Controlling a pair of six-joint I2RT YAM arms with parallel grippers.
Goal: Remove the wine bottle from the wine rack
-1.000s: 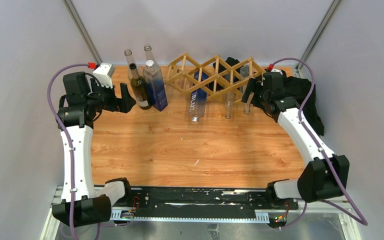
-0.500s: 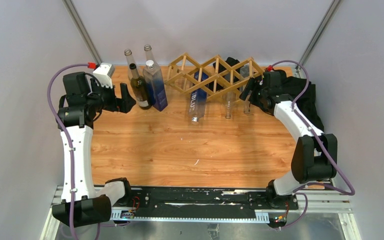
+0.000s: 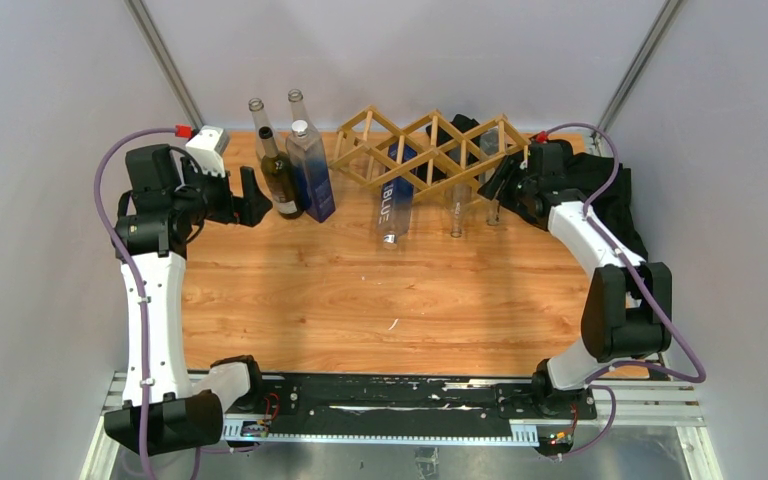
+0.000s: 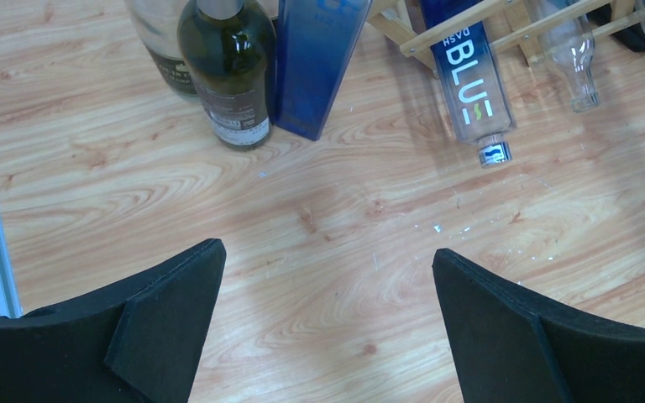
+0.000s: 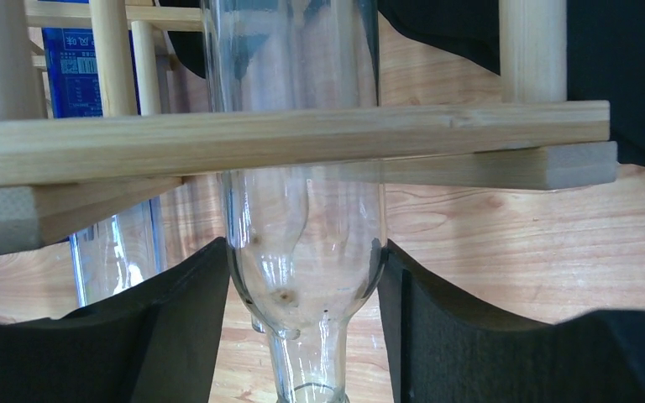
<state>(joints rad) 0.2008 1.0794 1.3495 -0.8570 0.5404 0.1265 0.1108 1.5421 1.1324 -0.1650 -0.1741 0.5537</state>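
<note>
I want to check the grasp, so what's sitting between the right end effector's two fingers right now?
A clear glass bottle, its shoulder touching both fingers, just below the wine rack slat. The right wrist view shows it.

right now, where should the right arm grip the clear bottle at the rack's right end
Grip the clear bottle at its shoulder, from the near side, jaws left and right: only neck and shoulder stick out of the wine rack.
</note>
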